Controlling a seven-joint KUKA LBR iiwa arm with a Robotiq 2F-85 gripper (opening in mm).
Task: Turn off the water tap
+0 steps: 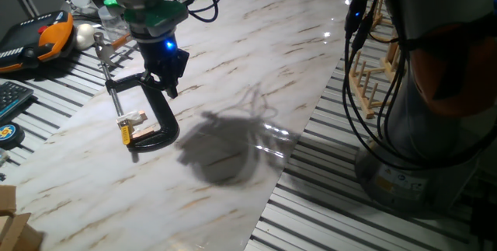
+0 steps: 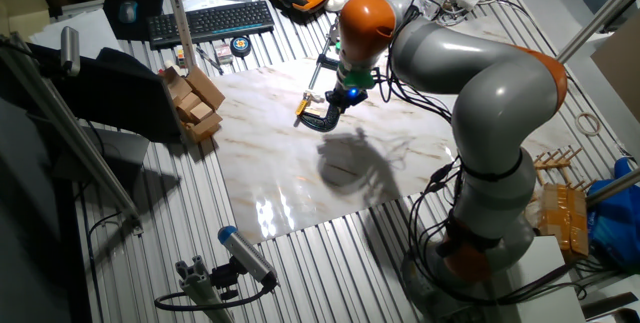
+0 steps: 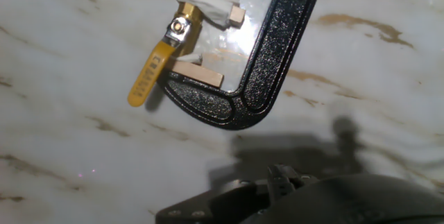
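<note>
Table: white marble-patterned tabletop (image 1: 233,64) — carries everything below.
Clamp: black C-shaped metal clamp with silver screw rod (image 1: 155,123), lying flat on the tabletop.
Gripper: black two-finger gripper under a green collar (image 1: 172,86), just above the clamp's back bar; the fingers are closed.
Blocks: small pale wooden blocks (image 3: 199,75) in the clamp's jaw, flanking the tap.
Tap: small brass-coloured water tap (image 3: 182,28) in the clamp's jaw; its thin flat yellow lever handle (image 3: 148,77) slants outward past the clamp's end.

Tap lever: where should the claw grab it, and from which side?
Grip the free end of the yellow lever, from above, pads on its two long edges. It is thin, flat, and sticks out past the black clamp, so that end is clear; the brass body sits wedged between wooden blocks.
</note>
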